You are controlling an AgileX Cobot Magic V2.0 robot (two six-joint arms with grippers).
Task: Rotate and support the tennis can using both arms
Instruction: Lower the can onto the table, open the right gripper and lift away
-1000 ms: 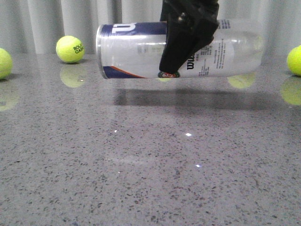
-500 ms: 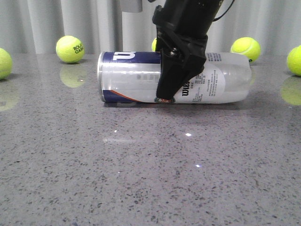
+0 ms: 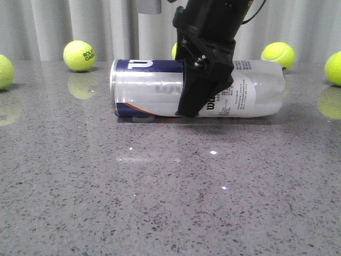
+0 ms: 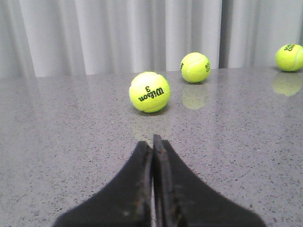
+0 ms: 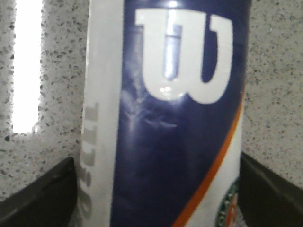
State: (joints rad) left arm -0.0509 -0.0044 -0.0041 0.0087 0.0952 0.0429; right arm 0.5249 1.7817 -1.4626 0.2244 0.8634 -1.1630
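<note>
Tennis can (image 3: 154, 88), glossy clear cylinder, flat on speckled table (image 3: 160, 202)

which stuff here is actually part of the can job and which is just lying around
In the job: tennis can, lying on its side; right gripper, around the can; left gripper, shut and empty.

Lying about: tennis balls on the table, such as.
</note>
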